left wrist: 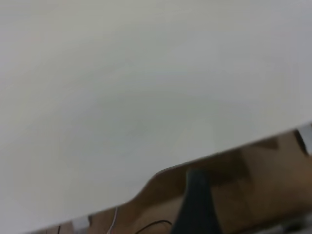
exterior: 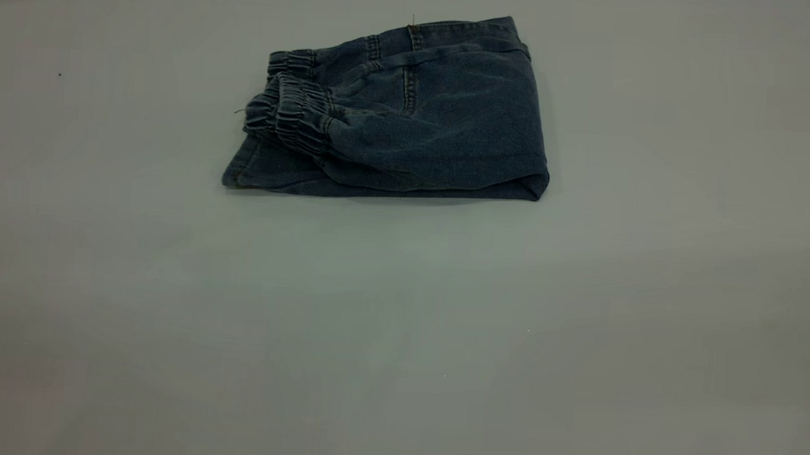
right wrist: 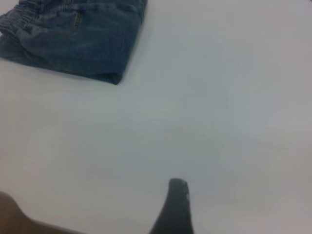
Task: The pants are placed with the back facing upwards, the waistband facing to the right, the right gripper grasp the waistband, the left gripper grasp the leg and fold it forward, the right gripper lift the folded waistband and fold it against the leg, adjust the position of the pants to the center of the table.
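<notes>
While both arms are sitting clear of the exterior view, I'm reading the pants (exterior: 411, 110) as already folded: a compact denim bundle lying in the upper middle of that frame, toward the far edge of the table (exterior: 399, 338). The elastic waistband (exterior: 293, 114) is lying doubled over on the bundle's left side, on top of the leg layer, with the fold edge running along the right and lower side. My read is that's why it's holding shape with nothing touching it.

Printed leg isn't visible; I'm guessing it's tucked underneath or inside.

The left pincer (left wrist: 197, 204) is showing only one dark finger in its wrist view, hanging over the table edge with brown floor beyond, well apart from the pants. Can't tell how wide it's spread; nothing is visible in its grip.

The right pincer (right wrist: 174, 207) is likewise showing a single dark finger above bare table, with the pants (right wrist: 73, 39) in the upper left of that frame, well apart. Spread is unclear here too; nothing is visible in its grip.

I'm judging the folds done. The bundle is sitting high in frame, so the centring nudge may be what's left.
</notes>
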Action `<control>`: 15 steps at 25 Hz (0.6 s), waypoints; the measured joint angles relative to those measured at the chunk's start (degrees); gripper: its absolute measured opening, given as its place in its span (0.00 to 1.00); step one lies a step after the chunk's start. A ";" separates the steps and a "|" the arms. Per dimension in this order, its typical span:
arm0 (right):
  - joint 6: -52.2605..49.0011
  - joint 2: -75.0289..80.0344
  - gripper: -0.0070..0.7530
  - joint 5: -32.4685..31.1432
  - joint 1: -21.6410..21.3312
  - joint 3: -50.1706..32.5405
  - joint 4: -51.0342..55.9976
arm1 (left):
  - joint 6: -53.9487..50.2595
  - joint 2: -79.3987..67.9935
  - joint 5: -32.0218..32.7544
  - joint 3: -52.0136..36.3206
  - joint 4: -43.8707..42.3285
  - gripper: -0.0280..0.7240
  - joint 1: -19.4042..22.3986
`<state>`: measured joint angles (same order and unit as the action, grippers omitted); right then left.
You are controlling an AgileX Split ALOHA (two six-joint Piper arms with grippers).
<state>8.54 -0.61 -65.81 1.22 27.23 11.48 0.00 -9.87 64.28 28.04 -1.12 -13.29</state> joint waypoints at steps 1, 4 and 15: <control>0.00 0.00 0.77 0.00 0.00 0.00 0.00 | 0.00 0.64 0.00 0.00 0.00 0.74 2.48; 0.00 0.00 0.77 0.00 0.00 0.00 0.00 | 0.00 3.30 -0.02 0.00 0.00 0.74 7.29; 0.05 0.00 0.77 0.00 -2.85 0.00 0.07 | 0.00 10.89 0.20 0.00 0.00 0.74 10.99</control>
<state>8.60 -0.61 -65.81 -1.63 27.23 11.55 0.00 1.01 64.48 28.04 -1.12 -2.30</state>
